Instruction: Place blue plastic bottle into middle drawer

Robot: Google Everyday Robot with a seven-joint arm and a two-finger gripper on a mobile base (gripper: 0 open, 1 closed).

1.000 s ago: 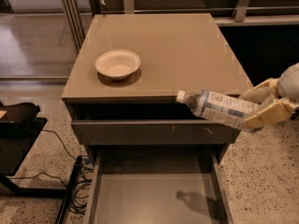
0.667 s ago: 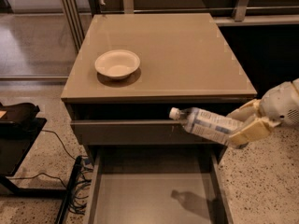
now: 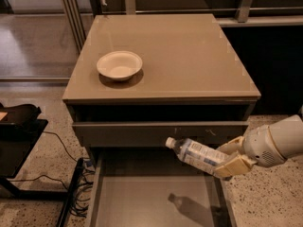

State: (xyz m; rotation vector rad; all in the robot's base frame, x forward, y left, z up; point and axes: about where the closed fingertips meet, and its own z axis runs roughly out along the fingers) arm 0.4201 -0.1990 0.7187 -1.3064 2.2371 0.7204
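Note:
The blue plastic bottle [image 3: 196, 155] is clear with a white cap and a pale blue-and-white label. It lies nearly level in the air, cap pointing left, over the right part of the open middle drawer [image 3: 142, 202]. My gripper [image 3: 232, 156] comes in from the right and is shut on the bottle's base end. The drawer is pulled out below the cabinet, with a flat grey floor. The bottle's shadow falls on that floor.
A white bowl [image 3: 119, 65] sits on the cabinet top [image 3: 189, 56] at the left. A closed drawer front with white scuffs [image 3: 161, 131] is just above the open drawer. A black stand [image 3: 19, 126] and cables [image 3: 75, 174] are on the floor at the left.
My gripper has carried the bottle down and to the left, from beside the cabinet top's front edge to over the open drawer.

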